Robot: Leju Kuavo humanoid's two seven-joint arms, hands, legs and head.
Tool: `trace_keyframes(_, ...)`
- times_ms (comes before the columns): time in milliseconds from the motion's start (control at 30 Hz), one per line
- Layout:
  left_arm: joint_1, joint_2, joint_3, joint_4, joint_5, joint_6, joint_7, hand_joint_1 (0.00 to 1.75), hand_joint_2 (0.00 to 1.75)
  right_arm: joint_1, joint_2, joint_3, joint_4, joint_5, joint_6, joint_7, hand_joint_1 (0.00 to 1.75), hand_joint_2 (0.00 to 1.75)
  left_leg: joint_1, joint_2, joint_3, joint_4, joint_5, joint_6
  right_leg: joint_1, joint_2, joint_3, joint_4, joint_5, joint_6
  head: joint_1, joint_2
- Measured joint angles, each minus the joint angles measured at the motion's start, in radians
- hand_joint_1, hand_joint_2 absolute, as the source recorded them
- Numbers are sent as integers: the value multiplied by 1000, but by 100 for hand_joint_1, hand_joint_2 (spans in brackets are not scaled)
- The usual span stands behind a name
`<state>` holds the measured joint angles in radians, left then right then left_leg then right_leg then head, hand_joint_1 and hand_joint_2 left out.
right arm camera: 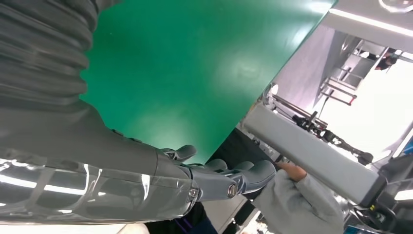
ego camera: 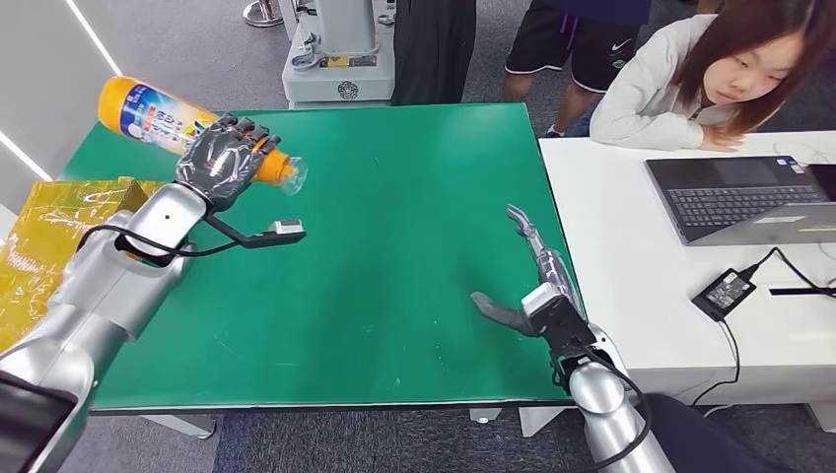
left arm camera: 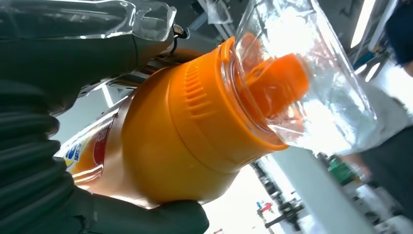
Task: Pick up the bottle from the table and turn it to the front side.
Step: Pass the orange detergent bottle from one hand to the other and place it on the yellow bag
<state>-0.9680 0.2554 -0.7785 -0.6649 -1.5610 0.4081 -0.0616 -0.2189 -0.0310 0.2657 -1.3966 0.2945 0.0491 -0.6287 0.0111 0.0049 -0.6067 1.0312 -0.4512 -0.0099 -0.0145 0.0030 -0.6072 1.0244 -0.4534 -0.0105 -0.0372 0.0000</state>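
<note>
The left hand grips the orange bottle around its neck, holding it tilted in the air above the far left corner of the green bench, clear cap end pointing toward the bench's middle. The right hand hovers released, fingers extended, over the bench's near right edge.

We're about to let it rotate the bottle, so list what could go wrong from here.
1. The left hand holds the orange bottle by its neck end, tilted in the air above the green table; the long body beyond the grip could lever it loose mid-turn.
2. The clear cap sits beside the fingers; a regrip could knock it.
3. The yellow bag lies below, so a dropped bottle might land there.
</note>
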Motion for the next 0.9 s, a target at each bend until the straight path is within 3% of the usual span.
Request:
trace_keyframes(167,50,128,36,-13,0,36,7,175,175,0,-1,-2,18,-6,-4,-30,0,175,0,2,1,-1,0,-1,1,2,-1,0,-1,-1,0,0)
trace_keyframes(300,111,195,62,-40,-1,53,34,175,175,1,-1,-5,24,-5,-8,-39,0,175,1,1,0,-1,0,-1,1,1,-2,0,-1,-2,0,0)
trace_keyframes(700,152,274,111,-47,-1,93,48,175,175,-9,0,-19,30,-12,28,-43,0,175,0,1,-1,0,0,-1,1,0,-2,0,-1,-1,0,0)
trace_keyframes(900,181,288,145,-41,-1,108,37,175,175,-12,0,-19,33,-9,28,-46,0,175,1,0,-1,0,0,-1,1,0,-2,0,-1,-1,0,0)
